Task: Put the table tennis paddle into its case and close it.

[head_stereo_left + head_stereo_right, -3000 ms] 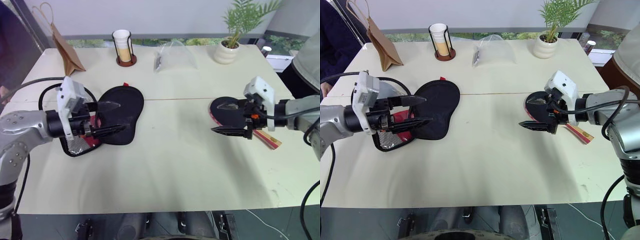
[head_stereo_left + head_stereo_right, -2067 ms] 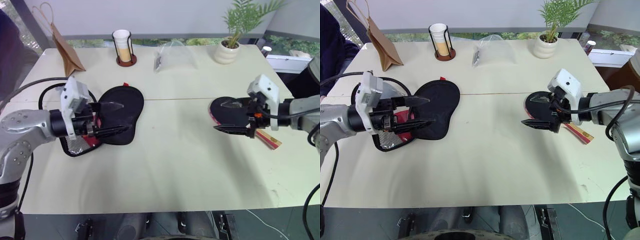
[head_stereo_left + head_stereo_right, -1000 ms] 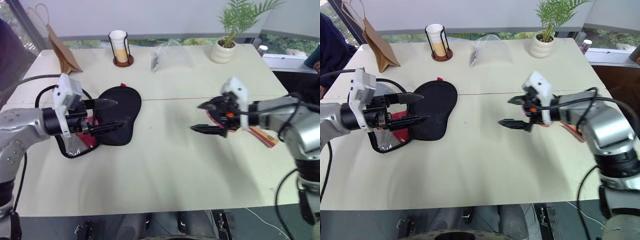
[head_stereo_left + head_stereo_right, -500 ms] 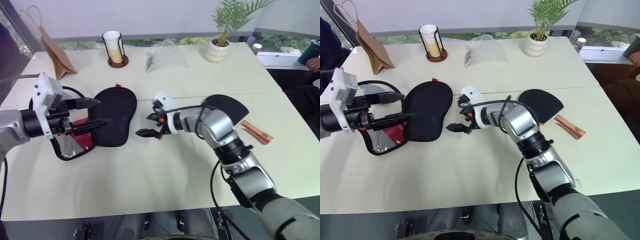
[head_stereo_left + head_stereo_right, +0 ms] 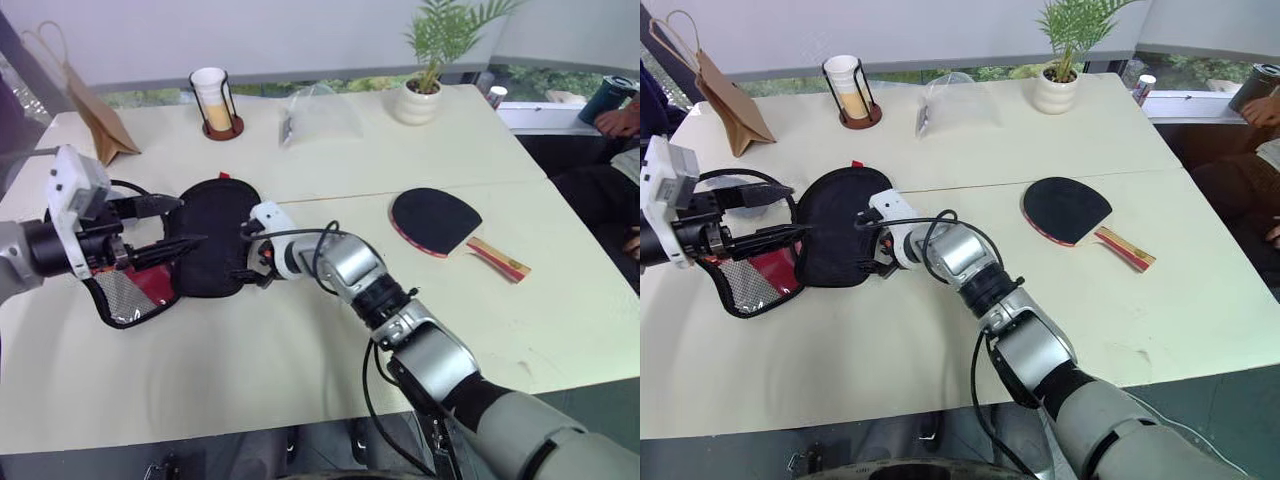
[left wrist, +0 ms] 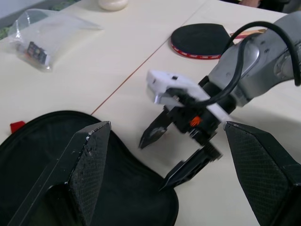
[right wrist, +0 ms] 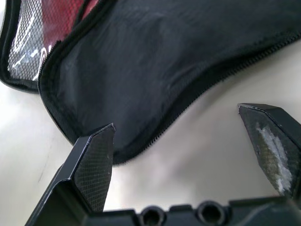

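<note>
The table tennis paddle (image 5: 435, 215) lies flat at centre right of the table, black face up, its handle toward the right edge. The case (image 5: 205, 245) lies open at the left, its black flap spread out, red panel and mesh (image 5: 765, 275) beside it. My right gripper (image 5: 247, 252) reaches across the table to the flap's near right edge, jaws open, and the zip edge (image 7: 155, 136) runs between its fingers. My left gripper (image 5: 178, 225) hovers open over the case's left part. It holds nothing.
Along the table's far edge stand a brown paper bag (image 5: 85, 115), a cup in a wire holder (image 5: 210, 98), a clear plastic bag (image 5: 315, 105) and a potted plant (image 5: 420, 95). A person's hand (image 5: 612, 115) shows at far right. A black cord (image 5: 735, 180) loops by the case.
My right arm has swung from above the paddle leftward across the table to the case's edge, still open. The left gripper has hardly moved. The camera view has shifted.
</note>
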Controlling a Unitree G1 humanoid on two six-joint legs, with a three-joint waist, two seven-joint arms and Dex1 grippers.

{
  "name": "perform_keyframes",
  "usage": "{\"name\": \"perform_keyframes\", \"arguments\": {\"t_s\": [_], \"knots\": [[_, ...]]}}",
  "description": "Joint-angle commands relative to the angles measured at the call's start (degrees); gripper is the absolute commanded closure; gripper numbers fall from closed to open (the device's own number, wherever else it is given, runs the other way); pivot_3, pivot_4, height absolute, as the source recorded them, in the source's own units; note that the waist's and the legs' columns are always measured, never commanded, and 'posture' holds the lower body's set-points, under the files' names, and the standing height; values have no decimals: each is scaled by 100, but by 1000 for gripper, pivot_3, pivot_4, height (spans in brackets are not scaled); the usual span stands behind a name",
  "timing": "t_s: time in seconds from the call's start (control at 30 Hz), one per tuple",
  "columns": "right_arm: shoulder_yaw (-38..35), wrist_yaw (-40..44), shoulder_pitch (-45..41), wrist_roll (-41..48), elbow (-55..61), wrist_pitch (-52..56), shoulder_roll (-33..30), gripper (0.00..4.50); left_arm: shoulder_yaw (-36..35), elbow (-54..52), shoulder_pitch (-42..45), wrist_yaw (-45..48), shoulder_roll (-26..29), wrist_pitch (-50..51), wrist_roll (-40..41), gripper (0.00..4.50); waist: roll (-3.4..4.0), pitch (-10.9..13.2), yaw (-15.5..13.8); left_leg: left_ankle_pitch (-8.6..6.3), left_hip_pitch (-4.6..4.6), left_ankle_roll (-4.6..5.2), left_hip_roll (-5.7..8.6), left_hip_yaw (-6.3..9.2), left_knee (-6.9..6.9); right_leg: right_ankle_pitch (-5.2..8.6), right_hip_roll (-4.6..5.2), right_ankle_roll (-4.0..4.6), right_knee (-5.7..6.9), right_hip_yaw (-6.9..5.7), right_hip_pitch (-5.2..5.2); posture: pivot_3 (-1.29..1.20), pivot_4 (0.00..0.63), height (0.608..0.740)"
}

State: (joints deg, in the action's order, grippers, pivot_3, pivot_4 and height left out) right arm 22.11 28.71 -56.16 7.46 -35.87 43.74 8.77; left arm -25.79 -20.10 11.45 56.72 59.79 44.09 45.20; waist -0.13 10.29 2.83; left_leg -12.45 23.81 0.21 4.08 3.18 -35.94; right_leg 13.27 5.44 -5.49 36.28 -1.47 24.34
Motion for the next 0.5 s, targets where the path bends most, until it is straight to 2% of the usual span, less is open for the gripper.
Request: {"name": "perform_keyframes", "arguments": {"t_s": [0.03, 0.3, 0.4, 0.5], "knots": [[225, 19, -85, -338, -604, -440, 301, 19, -321, -18, -42, 23, 168, -58, -58, 516, -1, -1, 39, 0, -5, 0, 0, 1, 5, 2, -2, 4, 1, 3, -1, 0, 150, 734], [698, 25, -94, -1002, -1562, -1381, 749, 19, -625, -241, -293, -83, 191, 47, -19, 516, -3, -14, 105, 12, -46, -22, -5, 13, 40, 12, -5, 22, 9, 6, -20, 0, 150, 734], [683, 29, -103, -1077, -1764, -1553, 824, 837, -783, -385, -455, -149, 158, 106, 11, 516, -8, -27, 104, 14, -53, -26, -6, 19, 45, 12, -7, 25, 10, 5, -25, 0, 150, 734], [678, 41, -145, -1121, -1904, -1658, 857, 2208, -943, -550, -635, -232, 101, 166, 55, 516, -10, -43, 81, 15, -56, -28, -5, 22, 50, 14, -7, 29, 10, 6, -26, 0, 150, 734]]}}
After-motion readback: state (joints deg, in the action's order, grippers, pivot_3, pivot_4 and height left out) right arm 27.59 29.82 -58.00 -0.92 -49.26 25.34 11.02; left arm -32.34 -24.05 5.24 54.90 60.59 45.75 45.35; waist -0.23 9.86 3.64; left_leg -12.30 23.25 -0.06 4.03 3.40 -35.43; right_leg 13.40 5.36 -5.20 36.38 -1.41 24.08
